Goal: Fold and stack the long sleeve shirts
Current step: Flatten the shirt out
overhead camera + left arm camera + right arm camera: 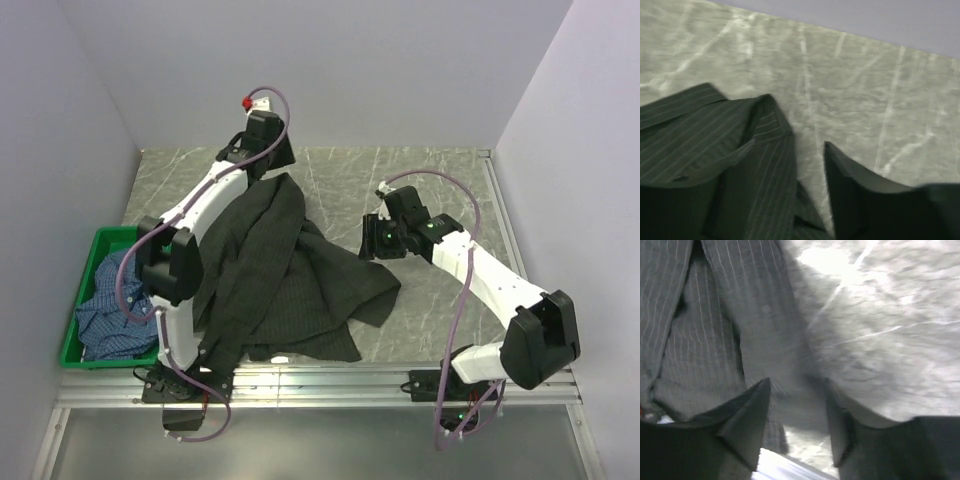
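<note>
Step in hand, as I judge it: laying the black pinstriped shirt (280, 270) out flat before the first fold; no fold is made yet. The shirt lies rumpled across the middle of the tabletop (420, 180), collar end toward the far wall, with loose folds bunched along its right side and near edge. My left end effector (262, 158) hangs over the collar end. In the left wrist view one finger (865, 200) stands off to the side with bare tabletop beside it. I cannot separate the other finger from the dark cloth. I read the jaws as parted with nothing pinched. My right end effector (799, 390) sits at the shirt's right edge, both fingers (742, 425) well apart. Cloth lies beneath them, none between them. Next move, my judgement: retake two edges, pull the body smooth, bring the sleeves in across it, then fold. The loose cloth could drag and bunch again. Containers: one green crate (100, 361) at the left edge of the tabletop holds the blue checked shirt (105, 310), crumpled and unfolded. No stack exists yet.
</note>
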Action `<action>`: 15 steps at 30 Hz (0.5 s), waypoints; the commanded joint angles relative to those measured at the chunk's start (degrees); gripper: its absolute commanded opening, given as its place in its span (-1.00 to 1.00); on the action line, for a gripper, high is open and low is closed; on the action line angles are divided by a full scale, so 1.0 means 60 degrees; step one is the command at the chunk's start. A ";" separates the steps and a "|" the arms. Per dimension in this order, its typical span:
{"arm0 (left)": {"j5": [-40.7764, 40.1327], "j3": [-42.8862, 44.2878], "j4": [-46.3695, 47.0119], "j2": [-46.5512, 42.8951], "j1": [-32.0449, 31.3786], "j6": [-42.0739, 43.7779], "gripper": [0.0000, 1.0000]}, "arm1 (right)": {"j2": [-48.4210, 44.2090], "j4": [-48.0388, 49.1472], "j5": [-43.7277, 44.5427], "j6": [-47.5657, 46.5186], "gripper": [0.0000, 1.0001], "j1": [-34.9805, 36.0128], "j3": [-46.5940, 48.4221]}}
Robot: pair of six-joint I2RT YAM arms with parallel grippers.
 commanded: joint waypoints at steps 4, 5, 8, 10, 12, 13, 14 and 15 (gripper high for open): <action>0.1238 0.1293 0.0561 -0.1429 0.0025 -0.0281 0.68 | -0.0814 0.0804 0.1165 -0.0170 0.37 0.0951 0.0715; 0.0977 0.1057 0.0546 -0.1766 0.0025 -0.0165 0.76 | -0.0889 0.0966 0.1238 -0.0171 0.39 0.1446 0.0628; 0.0318 0.0061 -0.0052 -0.3374 0.0142 0.0041 0.92 | -0.0978 0.1946 0.1035 -0.0215 0.39 0.2879 0.0292; 0.0241 -0.1003 -0.0520 -0.3993 0.0493 0.0012 0.91 | -0.0512 0.2662 0.0829 -0.0418 0.39 0.3542 0.0217; 0.0314 -0.1885 -0.0756 -0.4959 0.1090 -0.0134 0.91 | 0.0118 0.2813 0.0886 -0.0609 0.38 0.4492 0.0479; 0.0329 -0.2847 -0.0844 -0.5325 0.1298 -0.0178 0.91 | 0.0919 0.2769 0.0959 -0.0683 0.38 0.4788 0.0698; 0.0329 -0.3393 -0.0845 -0.6054 0.1503 -0.0294 0.90 | 0.1333 0.2769 0.1018 -0.0669 0.37 0.5008 0.1120; 0.0329 -0.3921 -0.0787 -0.6424 0.1925 -0.0368 0.89 | 0.1714 0.2842 0.1062 -0.0582 0.37 0.5257 0.1299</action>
